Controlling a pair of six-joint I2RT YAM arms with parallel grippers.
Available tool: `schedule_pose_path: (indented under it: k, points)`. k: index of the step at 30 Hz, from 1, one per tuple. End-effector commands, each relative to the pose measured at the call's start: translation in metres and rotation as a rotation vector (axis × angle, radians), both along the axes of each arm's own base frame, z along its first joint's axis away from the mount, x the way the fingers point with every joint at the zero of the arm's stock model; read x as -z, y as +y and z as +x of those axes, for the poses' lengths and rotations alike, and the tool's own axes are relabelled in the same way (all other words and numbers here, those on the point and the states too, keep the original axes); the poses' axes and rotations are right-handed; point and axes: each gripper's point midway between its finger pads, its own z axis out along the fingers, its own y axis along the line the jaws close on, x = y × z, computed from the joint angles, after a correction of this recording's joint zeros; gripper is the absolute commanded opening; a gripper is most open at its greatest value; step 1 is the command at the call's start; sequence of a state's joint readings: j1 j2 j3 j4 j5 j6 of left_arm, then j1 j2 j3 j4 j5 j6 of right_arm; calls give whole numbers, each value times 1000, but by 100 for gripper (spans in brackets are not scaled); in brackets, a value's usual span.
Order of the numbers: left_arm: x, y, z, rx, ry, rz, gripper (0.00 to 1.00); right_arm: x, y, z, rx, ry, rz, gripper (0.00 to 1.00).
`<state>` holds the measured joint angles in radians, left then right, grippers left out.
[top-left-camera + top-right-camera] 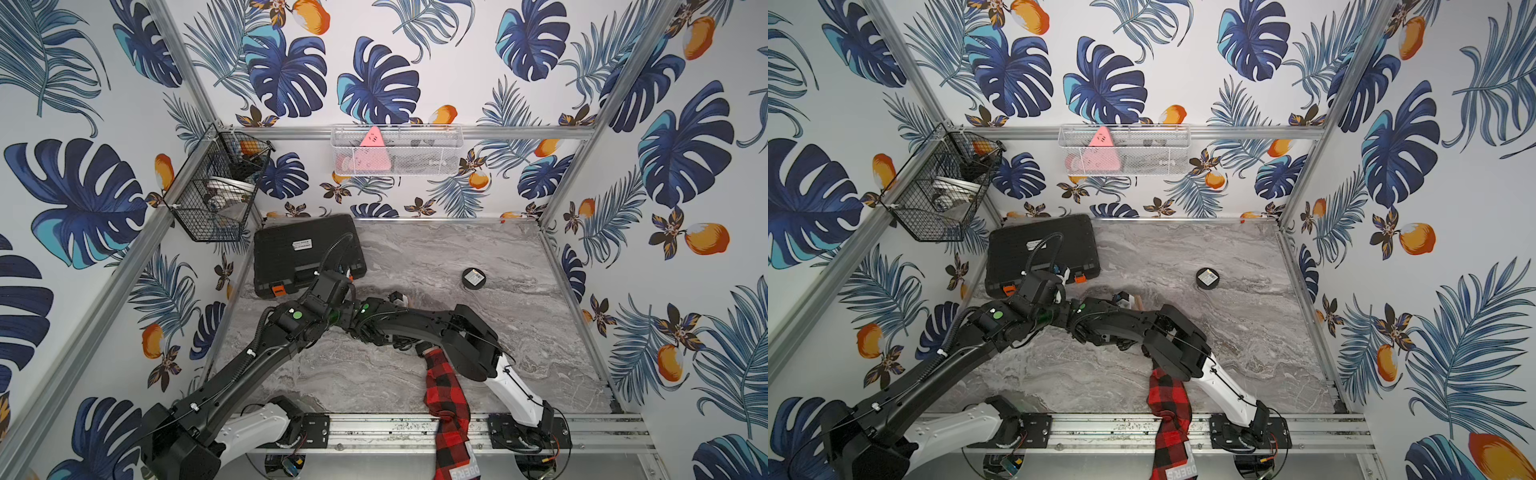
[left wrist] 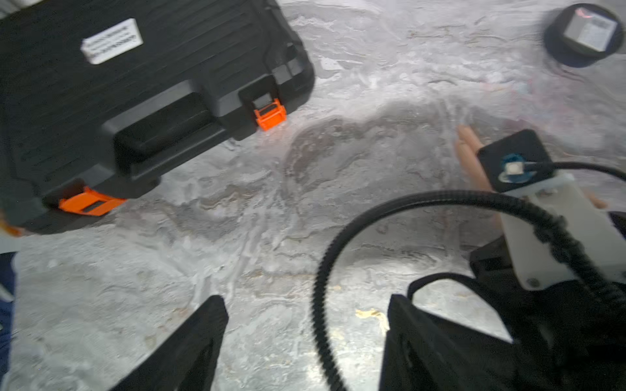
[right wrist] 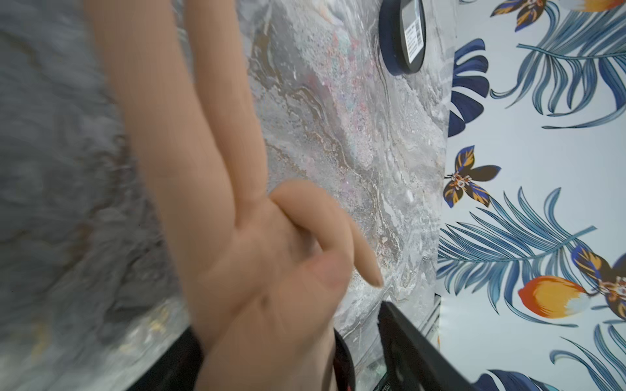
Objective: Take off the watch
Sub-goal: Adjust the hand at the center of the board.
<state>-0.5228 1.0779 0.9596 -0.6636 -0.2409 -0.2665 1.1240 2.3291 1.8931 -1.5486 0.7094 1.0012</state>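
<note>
Your left arm [image 1: 232, 374] runs from the near edge out to the left, folds at the elbow [image 1: 178, 451] and reaches diagonally toward the middle, ending in a raised wrist [image 1: 297, 316]. Your right arm [image 1: 419, 322] climbs from the near right, bends at its own elbow [image 1: 473, 353] and extends leftward, so that its wrist [image 1: 365, 309] sits just beside the left one. In both top views the two forearms meet in a shallow V. The left gripper [image 2: 305, 299] tilts downward, jaws wide apart, both fingers [image 2: 196, 338] in plain sight. The right gripper [image 3: 288, 318] likewise has its jaws spread. One finger [image 3: 410, 338] shows as a dark blade, and the opposite one is barely in view.
</note>
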Motion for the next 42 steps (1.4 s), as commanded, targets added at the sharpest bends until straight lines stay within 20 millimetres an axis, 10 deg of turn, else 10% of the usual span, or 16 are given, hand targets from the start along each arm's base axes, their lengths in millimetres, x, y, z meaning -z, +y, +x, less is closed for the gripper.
schedule_pose_path:
  k: [1,19,26,42]
  points:
    - [-6,-13,5,33,-24,-59,81,-8,11,-1,-15,24,90,80]
    - [-27,-44,10,62,26,-225,77,-48,-34,19,52,140,929,82]
    - [-4,-70,10,72,127,-326,74,-40,-89,12,181,136,975,79]
    - [42,-191,3,122,323,-363,74,-26,-166,-28,372,68,1016,76]
